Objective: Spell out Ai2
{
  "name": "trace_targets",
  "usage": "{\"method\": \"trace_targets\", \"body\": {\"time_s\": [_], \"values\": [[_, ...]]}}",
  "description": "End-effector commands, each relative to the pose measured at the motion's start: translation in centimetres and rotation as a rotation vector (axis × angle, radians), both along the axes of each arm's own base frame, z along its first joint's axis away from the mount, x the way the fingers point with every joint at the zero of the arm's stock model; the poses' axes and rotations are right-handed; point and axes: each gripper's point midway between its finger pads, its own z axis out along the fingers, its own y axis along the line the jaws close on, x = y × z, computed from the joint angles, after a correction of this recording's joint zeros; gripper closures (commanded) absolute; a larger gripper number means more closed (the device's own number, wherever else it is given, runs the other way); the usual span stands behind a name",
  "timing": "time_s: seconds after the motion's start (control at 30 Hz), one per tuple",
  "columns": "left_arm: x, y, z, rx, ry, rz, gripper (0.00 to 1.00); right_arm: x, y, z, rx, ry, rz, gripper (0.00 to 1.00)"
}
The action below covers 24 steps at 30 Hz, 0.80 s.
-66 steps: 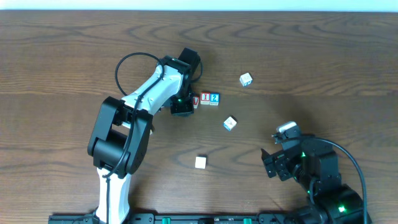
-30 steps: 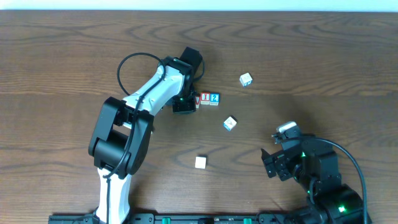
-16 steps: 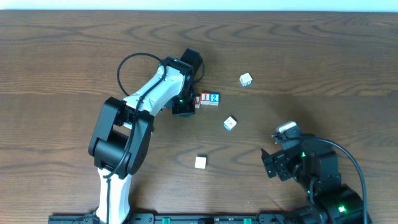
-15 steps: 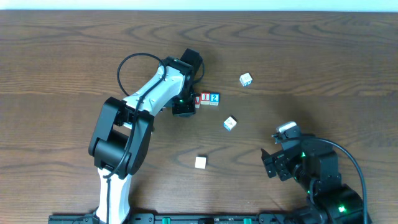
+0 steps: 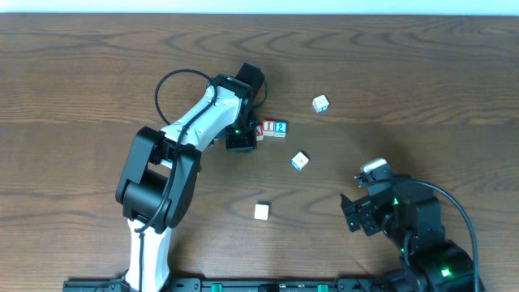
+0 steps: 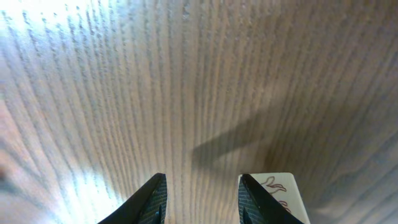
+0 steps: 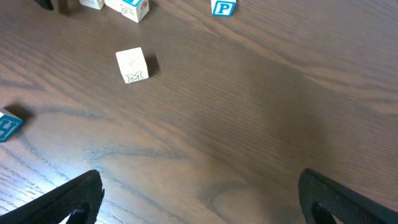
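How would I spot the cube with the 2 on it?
Follow the white left arm to its gripper, where three cubes sit in a row. The 2 cube is the end one farthest from the gripper, the only blue-framed one.

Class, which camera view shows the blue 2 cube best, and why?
Overhead: the blue 2 cube sits whole, ending the row beside the red I cube. Left wrist shows only a red-marked cube corner; right wrist cuts cubes at its top edge, unidentifiable.
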Motion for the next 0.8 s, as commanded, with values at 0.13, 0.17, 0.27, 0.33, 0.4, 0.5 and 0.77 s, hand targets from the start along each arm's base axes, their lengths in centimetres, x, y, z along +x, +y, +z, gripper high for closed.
{"method": "trace_targets", "body": {"time_s": [0.13, 0.17, 0.27, 0.33, 0.4, 0.5, 0.77], "values": [[-0.9, 0.3, -0.4, 0.021, 0.043, -0.018, 0.61, 0.1, -0.3, 0.0, 0.0, -0.002, -0.019, 0.01], [-0.9, 0.3, -0.4, 0.023, 0.042, -0.023, 0.61, 0.1, -0.3, 0.0, 0.0, -0.002, -0.019, 0.01], [-0.4, 0.5, -0.4, 0.037, 0.015, -0.027, 0.61, 0.1, -0.3, 0.0, 0.0, -0.002, -0.019, 0.01], [0.4, 0.6, -0.5, 0.044, -0.018, -0.038, 0.6, 0.1, -0.3, 0.0, 0.001, -0.002, -0.019, 0.01], [0.9, 0.6, -0.5, 0.047, -0.04, -0.037, 0.6, 0.1, -0.3, 0.0, 0.0, -0.002, -0.018, 0.01], [1.2, 0.6, -0.5, 0.05, -0.053, -0.037, 0.6, 0.1, -0.3, 0.0, 0.0, -0.002, -0.019, 0.01], [1.9, 0.7, -0.5, 0.058, -0.086, -0.043, 0.6, 0.1, -0.3, 0.0, 0.0, -0.002, -0.019, 0.01]]}}
